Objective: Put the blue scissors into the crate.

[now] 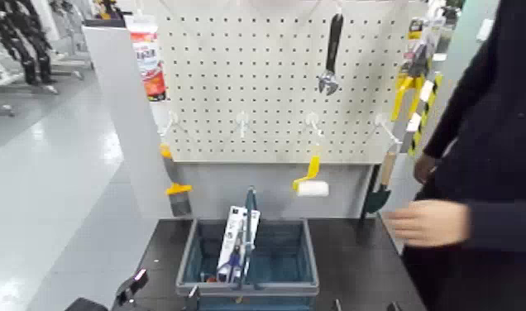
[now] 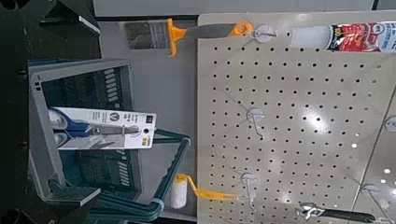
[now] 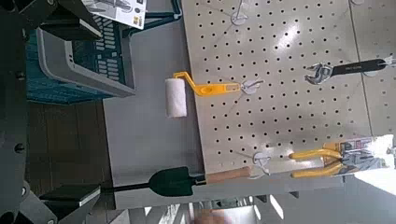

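Blue scissors [image 1: 234,260] lean inside the crate [image 1: 287,289]. Left gripper [image 1: 163,292] and right gripper [image 1: 365,307], spread wide near its front corners, might knock them over.

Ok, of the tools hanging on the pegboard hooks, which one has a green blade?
The trowel: wooden handle, lowest hook at the robot's far right, beside the yellow-handled paint roller. No other hung tool has a green blade.
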Tool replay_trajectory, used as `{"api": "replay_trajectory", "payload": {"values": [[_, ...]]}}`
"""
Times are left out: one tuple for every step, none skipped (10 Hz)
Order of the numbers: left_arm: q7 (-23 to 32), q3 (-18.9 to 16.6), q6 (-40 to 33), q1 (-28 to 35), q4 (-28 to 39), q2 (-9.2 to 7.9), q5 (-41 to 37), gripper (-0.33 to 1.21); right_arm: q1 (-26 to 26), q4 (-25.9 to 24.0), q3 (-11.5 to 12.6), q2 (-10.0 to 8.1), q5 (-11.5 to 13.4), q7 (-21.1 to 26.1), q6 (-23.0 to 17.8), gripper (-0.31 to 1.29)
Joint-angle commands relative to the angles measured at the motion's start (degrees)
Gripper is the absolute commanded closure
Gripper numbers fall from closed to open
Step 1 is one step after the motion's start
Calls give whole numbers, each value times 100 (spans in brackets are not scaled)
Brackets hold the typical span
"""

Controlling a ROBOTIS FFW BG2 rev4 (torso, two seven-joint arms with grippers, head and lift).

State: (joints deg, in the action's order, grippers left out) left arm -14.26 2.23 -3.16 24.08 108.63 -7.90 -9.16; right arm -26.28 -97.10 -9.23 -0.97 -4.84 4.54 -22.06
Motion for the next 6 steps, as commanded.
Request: {"api": "replay_trajectory", "payload": {"values": [[11,41,-80,18,-9,-18,19,11,9,-2,27,9,35,-41,0,13],[37,50,-80,18,-9,-18,19,11,9,-2,35,18,53,-50,17,13],[37,50,-80,18,-9,-18,19,11,9,-10,35,18,53,-50,52,13],[37,41,-53,18,-9,-18,10,11,9,-19,44,26,70,-50,79,13],[37,41,-62,18,-9,-18,10,11,9,-54,62,18,79,-103,167,12],[37,41,-71,18,-9,-18,19,11,9,-89,79,18,79,-173,237,11]]}}
